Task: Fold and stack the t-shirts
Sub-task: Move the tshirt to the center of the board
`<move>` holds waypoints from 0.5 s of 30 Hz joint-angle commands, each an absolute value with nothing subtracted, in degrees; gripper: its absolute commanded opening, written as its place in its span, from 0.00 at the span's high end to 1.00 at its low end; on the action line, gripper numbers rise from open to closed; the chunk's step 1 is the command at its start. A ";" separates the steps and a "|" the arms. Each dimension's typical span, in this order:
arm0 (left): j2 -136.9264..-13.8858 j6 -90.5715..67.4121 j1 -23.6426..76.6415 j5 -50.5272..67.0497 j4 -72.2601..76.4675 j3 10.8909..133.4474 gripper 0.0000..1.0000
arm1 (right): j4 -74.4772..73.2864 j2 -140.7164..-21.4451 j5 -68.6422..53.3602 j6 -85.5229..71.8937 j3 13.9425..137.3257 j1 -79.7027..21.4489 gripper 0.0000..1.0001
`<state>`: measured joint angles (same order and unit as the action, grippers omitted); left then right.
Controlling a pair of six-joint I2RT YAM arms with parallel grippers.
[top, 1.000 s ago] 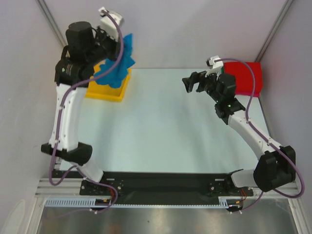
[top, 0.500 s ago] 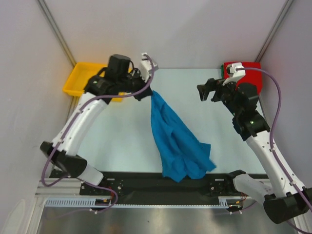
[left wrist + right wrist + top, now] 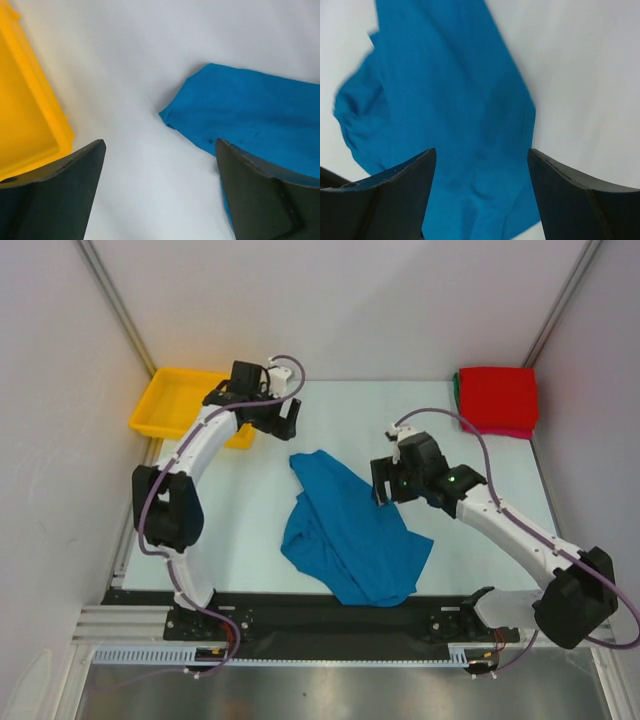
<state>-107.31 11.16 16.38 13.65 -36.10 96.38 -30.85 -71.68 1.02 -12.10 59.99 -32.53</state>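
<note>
A bright blue t-shirt lies crumpled on the middle of the table, free of both grippers. My left gripper hangs open just beyond the shirt's far corner; in the left wrist view that corner lies ahead of the open gripper, with bare table between the fingers. My right gripper is open over the shirt's right side, and the right wrist view shows blue cloth under the gap of this gripper. A folded red t-shirt tops a stack at the back right, with thin green and pink edges under it.
A yellow tray stands at the back left, close behind my left gripper, and its wall shows in the left wrist view. Grey walls close the table on three sides. The black arm rail touches the shirt's near hem.
My left gripper opened and let go of the blue t-shirt, which dropped from hanging onto the table. The right arm swung in and down over the shirt.
</note>
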 commanded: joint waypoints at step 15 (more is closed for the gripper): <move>-84.10 18.28 32.25 11.69 -33.93 52.82 0.10 | -40.38 -65.74 -3.16 -38.32 40.62 -51.24 0.20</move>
